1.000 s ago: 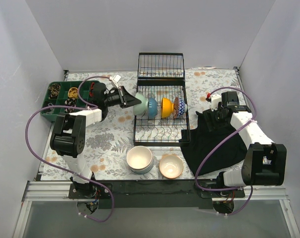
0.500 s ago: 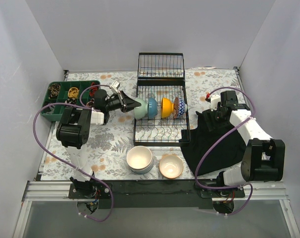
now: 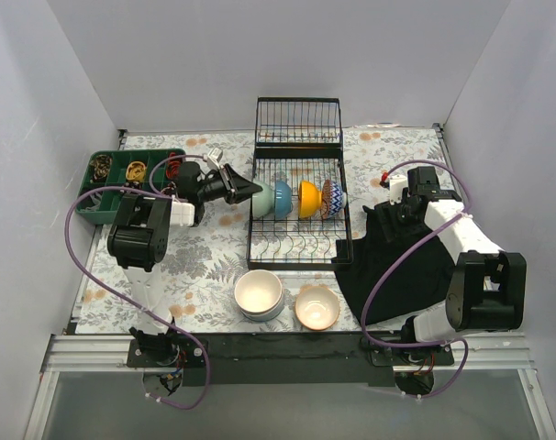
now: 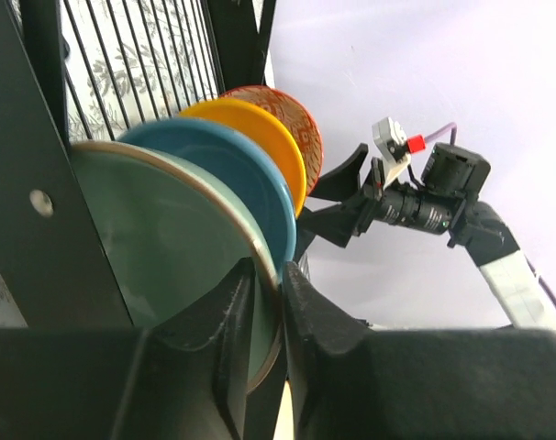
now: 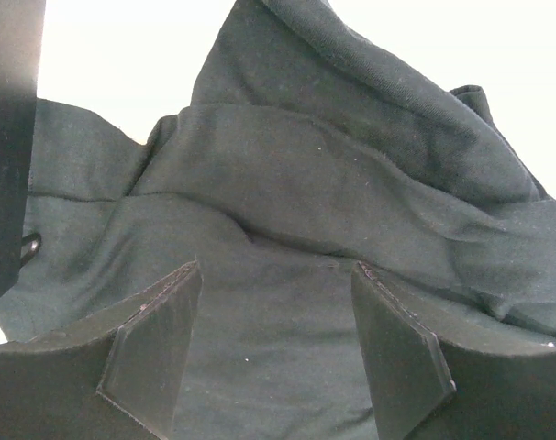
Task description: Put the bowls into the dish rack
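Note:
The black wire dish rack (image 3: 296,249) stands mid-table. Four bowls stand on edge in it: pale green (image 3: 262,203), blue (image 3: 283,198), orange-yellow (image 3: 307,198) and red-patterned (image 3: 332,198). My left gripper (image 3: 246,191) is shut on the rim of the pale green bowl (image 4: 159,247), which leans against the blue bowl (image 4: 232,165) at the rack's left side. A cream-white bowl (image 3: 258,291) sits stacked on another near the front, with a tan bowl (image 3: 316,308) beside it. My right gripper (image 3: 394,220) is open and empty just above a black cloth (image 5: 287,183).
A green compartment tray (image 3: 108,180) with small items sits at the far left. The black cloth (image 3: 397,266) spreads right of the rack. The rack's upright basket section (image 3: 298,122) stands at its far end. Purple cables loop beside both arms.
My left arm has moved only slightly, the gripper still on the pale green bowl at the rack's left side. The right arm has barely moved.

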Motion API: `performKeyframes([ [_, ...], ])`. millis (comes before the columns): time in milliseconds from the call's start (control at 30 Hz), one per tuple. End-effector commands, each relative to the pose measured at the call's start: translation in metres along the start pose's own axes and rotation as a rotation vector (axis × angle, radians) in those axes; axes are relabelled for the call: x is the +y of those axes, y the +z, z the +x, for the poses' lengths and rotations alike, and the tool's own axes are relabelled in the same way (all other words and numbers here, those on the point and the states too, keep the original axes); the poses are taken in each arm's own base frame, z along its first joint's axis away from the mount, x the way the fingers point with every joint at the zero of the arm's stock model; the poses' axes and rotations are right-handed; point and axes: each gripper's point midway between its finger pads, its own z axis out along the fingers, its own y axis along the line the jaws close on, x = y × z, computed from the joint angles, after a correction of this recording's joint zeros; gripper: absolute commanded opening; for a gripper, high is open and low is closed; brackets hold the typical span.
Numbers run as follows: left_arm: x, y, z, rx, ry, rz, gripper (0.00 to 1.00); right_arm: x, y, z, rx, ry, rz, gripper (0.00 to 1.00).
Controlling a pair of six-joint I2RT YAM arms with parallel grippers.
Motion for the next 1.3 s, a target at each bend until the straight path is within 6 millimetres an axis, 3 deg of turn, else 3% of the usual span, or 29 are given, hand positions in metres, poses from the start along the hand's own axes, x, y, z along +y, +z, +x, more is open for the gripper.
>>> performKeyframes([
  [0, -0.007, 0.01, -0.023, -0.028, 0.063, -0.003, 0.2, -0.003, -0.005, -0.014, -0.037, -0.019, 0.011, 0.74],
  [200, -0.006, 0.012, -0.029, -0.017, 0.108, -0.033, 0.32, -0.001, -0.005, -0.012, -0.042, -0.019, 0.006, 0.74],
  [400, -0.015, -0.006, -0.037, -0.065, 0.163, -0.162, 0.45, -0.001, -0.009, -0.012, -0.055, -0.02, 0.01, 0.74],
  [433, -0.008, -0.012, -0.034, -0.058, 0.173, -0.206, 0.48, 0.0, -0.01, -0.013, -0.06, -0.021, 0.009, 0.74],
  [633, -0.016, -0.061, -0.048, -0.139, 0.235, -0.347, 0.57, 0.003, -0.014, -0.008, -0.074, -0.026, 0.005, 0.75],
  [800, -0.003, -0.125, -0.064, -0.202, 0.3, -0.553, 0.57, 0.007, -0.019, -0.002, -0.088, -0.036, 0.006, 0.75],
  [900, -0.021, -0.148, -0.05, -0.128, 0.501, -0.531, 0.56, 0.009, -0.022, 0.001, -0.093, -0.071, -0.003, 0.75],
  [933, -0.045, -0.152, -0.037, -0.093, 0.58, -0.465, 0.57, 0.012, -0.023, 0.001, -0.097, -0.083, -0.022, 0.75],
  [967, -0.057, -0.152, -0.027, -0.049, 0.655, -0.414, 0.56, 0.014, -0.023, 0.002, -0.096, -0.116, -0.034, 0.75],
  [1000, -0.072, -0.154, -0.023, 0.008, 0.86, -0.364, 0.57, 0.018, -0.025, 0.004, -0.093, -0.128, -0.058, 0.75],
  [1033, -0.085, -0.155, -0.001, 0.073, 0.873, -0.282, 0.58, 0.02, -0.025, 0.006, -0.09, -0.142, -0.069, 0.75],
  [1100, -0.12, -0.159, 0.006, 0.122, 1.112, -0.205, 0.6, 0.023, -0.027, 0.006, -0.096, -0.174, -0.087, 0.75],
  [1133, -0.118, -0.162, 0.027, 0.2, 1.086, -0.201, 0.61, 0.025, -0.027, 0.005, -0.104, -0.182, -0.098, 0.75],
  [1267, -0.109, -0.15, 0.089, 0.557, 1.276, -0.228, 0.6, 0.028, -0.024, 0.001, -0.115, -0.192, -0.122, 0.75],
])
